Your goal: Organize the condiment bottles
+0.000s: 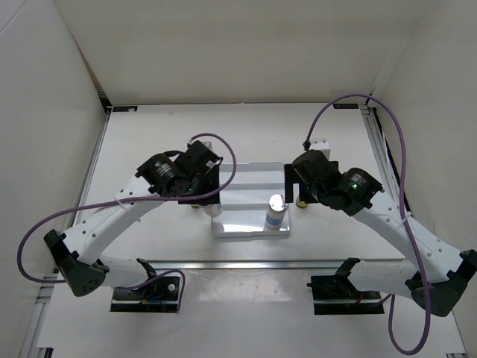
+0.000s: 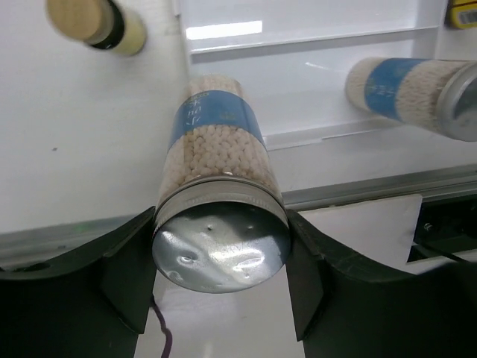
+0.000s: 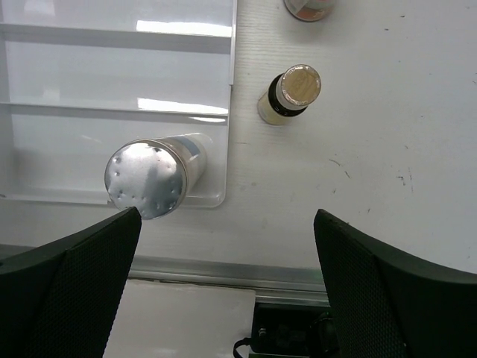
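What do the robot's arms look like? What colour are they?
There are two arms, the left arm and the right arm. Each has smooth white shells with chunky black joints, and a long purple cable looping along it. A tiny green light glows on the right one. The left gripper and right gripper have two flat black fingers each.

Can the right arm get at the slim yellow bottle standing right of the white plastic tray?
Probably yes: the open right gripper hovers close to the tan-capped slim yellow bottle, and nothing stands between them.
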You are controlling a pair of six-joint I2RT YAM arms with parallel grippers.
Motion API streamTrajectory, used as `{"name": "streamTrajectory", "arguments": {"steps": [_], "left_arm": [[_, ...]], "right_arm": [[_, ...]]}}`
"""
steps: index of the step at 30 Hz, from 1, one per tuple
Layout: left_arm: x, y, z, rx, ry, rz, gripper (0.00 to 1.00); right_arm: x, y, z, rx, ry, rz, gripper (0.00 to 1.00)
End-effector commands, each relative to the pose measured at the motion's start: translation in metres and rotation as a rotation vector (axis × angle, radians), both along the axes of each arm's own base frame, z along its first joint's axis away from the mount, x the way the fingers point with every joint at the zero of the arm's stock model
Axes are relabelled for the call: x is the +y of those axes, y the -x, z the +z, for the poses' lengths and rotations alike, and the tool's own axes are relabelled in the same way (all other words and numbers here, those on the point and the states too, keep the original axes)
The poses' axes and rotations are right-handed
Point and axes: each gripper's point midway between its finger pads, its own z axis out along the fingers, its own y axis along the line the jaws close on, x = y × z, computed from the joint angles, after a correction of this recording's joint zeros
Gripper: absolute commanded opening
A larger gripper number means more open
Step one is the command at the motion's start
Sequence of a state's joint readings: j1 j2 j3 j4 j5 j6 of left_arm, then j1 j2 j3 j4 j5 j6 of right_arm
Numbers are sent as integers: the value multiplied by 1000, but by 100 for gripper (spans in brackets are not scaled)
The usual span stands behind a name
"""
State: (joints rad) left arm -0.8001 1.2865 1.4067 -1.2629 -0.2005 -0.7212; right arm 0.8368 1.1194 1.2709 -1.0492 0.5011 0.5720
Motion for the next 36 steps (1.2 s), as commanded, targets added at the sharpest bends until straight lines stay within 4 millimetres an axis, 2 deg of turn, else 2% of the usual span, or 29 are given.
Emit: {"name": "streamTrajectory", "arguments": {"steps": [1,2,4,7,10,12,15,16,18,19,24,25,29,32,33,34,35,36], "left_arm": [[-22,-12,11,-55,-28,-41,14],[-30,-13,13,-63,-31,-58,13],[-41,-18,-1,-43,-77,-81,13],[-64,-25,-11,-59,-66,-114,13],[-78,-28,-30,-41,-40,-129,16],[-79,-29,-38,-29,-54,-130,18],[-75,-30,-52,-20,-90,-123,30],[-76,-31,-54,-23,-87,-122,47],[-76,-31,-58,-21,-89,-122,61],[-75,-32,-57,-27,-95,-118,71],[-74,-32,-58,-30,-105,-137,94],[-76,-34,-53,-44,-102,-154,100],[-68,-46,-6,-153,-64,-155,100],[-42,-60,36,-251,-47,-122,100],[-29,-66,44,-288,-66,-94,100],[-10,-72,58,-331,-65,-48,100],[6,-77,62,-360,-108,-28,100],[17,-81,67,-379,-122,-5,100]], "right_arm": [[-10,-4,3,-31,23,-34,100],[-13,-1,4,-29,25,-34,100],[-13,-1,4,-28,25,-34,100],[-20,1,6,-40,37,-45,100],[-25,3,8,-44,44,-50,100],[-29,5,10,-51,47,-56,100],[-32,8,11,-52,46,-56,100],[-34,9,9,-51,47,-56,100],[-36,9,7,-50,59,-61,100],[-35,9,7,-50,53,-67,100],[-37,3,-6,-15,98,-98,100],[-38,-2,-8,-12,100,-115,100],[-44,-18,-9,-14,108,-167,100],[-47,-34,-8,-17,83,-183,100],[-52,-41,-11,-5,86,-207,100],[-48,-47,-10,-4,58,-196,100],[-47,-52,-9,-1,50,-197,99],[-51,-57,-18,37,67,-208,97]]}}
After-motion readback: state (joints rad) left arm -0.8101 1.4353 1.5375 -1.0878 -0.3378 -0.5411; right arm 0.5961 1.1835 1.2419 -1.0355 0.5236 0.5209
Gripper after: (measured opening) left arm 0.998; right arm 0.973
